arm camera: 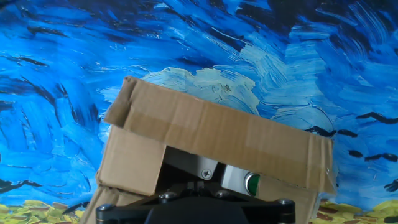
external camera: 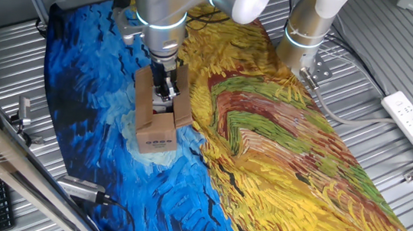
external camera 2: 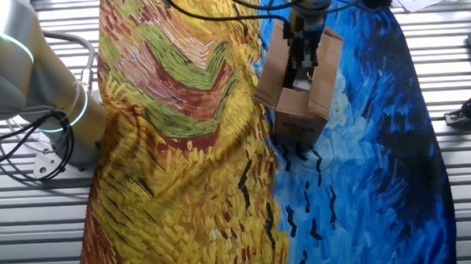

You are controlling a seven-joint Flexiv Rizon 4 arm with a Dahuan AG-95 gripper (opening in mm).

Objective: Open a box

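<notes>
Bright, even overhead light; soft shadows; all three views sharp.

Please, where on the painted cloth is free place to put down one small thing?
The yellow half of the painted cloth, right of the box, lies bare, and so does the blue part in front of the box's printed end. It is crowded at the box itself, where the claw reaches between the raised flaps.

The black two-finger gripper (external camera: 166,90) reaches down between the raised flaps of the small brown cardboard box (external camera: 157,118), so its jaws are hidden. In the hand view the box's lower part is cut off by the frame edge.
</notes>
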